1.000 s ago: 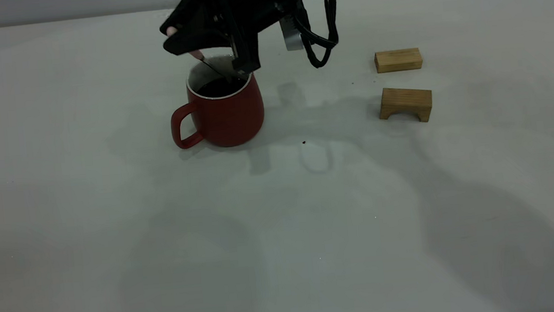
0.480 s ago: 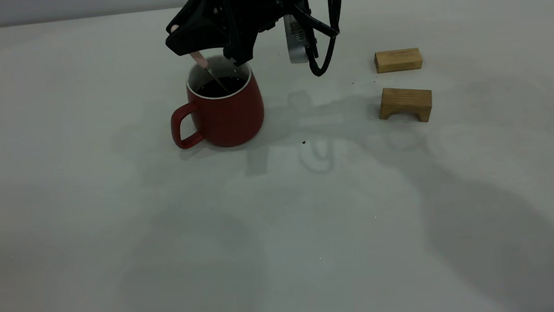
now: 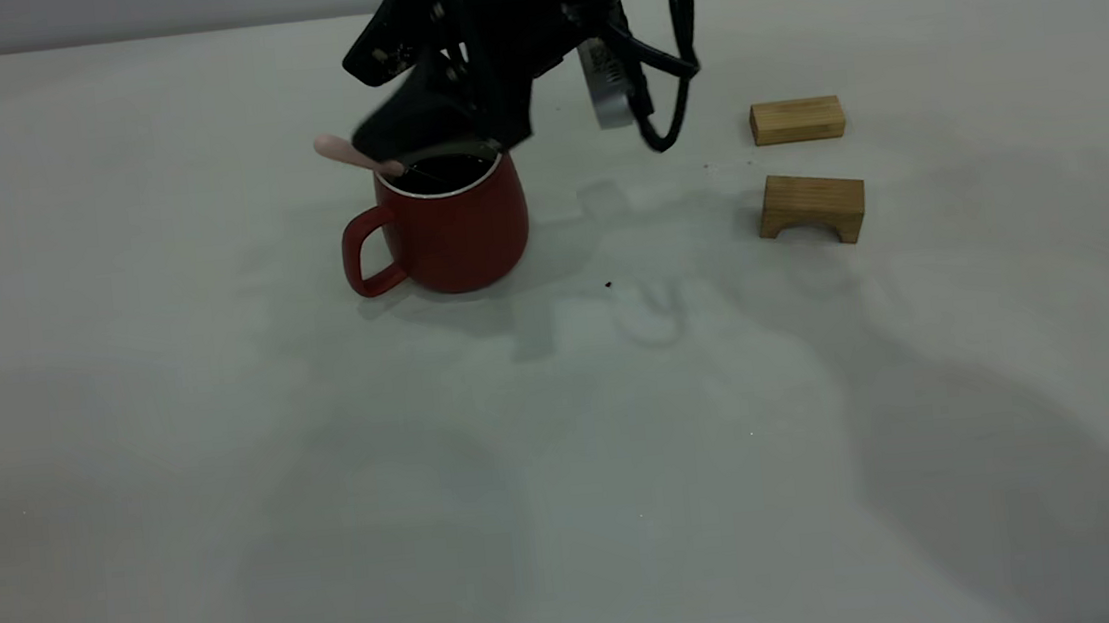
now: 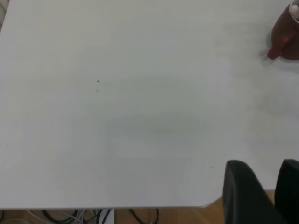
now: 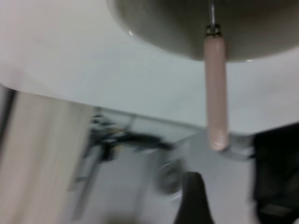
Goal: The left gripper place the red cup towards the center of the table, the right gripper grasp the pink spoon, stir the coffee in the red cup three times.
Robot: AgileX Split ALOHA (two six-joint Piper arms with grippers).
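Observation:
The red cup (image 3: 452, 225) stands upright on the table (image 3: 567, 451), left of middle, its handle toward the left, with dark coffee (image 3: 442, 173) inside. The pink spoon (image 3: 345, 155) leans on the cup's rim, its pale handle sticking out low to the left and its bowl in the coffee. My right gripper (image 3: 434, 141) hovers just above the cup's mouth, open. In the right wrist view the spoon handle (image 5: 216, 88) lies free ahead of the spread fingers (image 5: 194, 200). My left gripper (image 4: 264, 163) is parked off by the table's edge, open and empty, with the cup (image 4: 286, 32) far from it.
Two tan wooden blocks sit to the right of the cup: a plain bar (image 3: 797, 120) and an arch-shaped one (image 3: 811, 207). A small dark speck (image 3: 608, 285) lies between cup and blocks. Cables hang below the table edge (image 4: 103, 207).
The spoon handle has tipped from steep inside the right gripper to lying low over the rim, pointing left. The right gripper has let go of it and sits lower over the cup.

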